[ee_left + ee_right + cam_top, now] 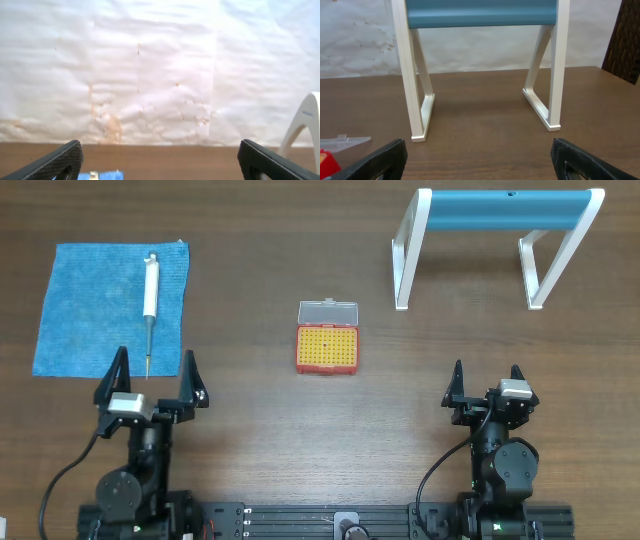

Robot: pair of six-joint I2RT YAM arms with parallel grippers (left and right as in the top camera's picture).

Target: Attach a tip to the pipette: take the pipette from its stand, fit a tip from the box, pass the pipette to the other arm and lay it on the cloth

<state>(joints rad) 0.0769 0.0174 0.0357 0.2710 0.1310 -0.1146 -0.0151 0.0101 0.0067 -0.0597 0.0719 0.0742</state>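
The white pipette (149, 295) lies on the blue cloth (80, 310) at the left of the table, its thin tip pointing toward the arms. The orange tip box (327, 348) sits mid-table with its clear lid folded back. The white and blue pipette stand (495, 240) is at the back right, seen close in the right wrist view as the stand (480, 65). My left gripper (152, 377) hovers open just in front of the cloth's near edge. My right gripper (487, 385) is open near the front right, holding nothing.
A corner of the cloth (102, 175) and a leg of the stand (305, 120) peek into the left wrist view, with a white wall behind. The box's clear lid (345, 141) shows at the right wrist view's edge. Bare wooden table lies between the box and both arms.
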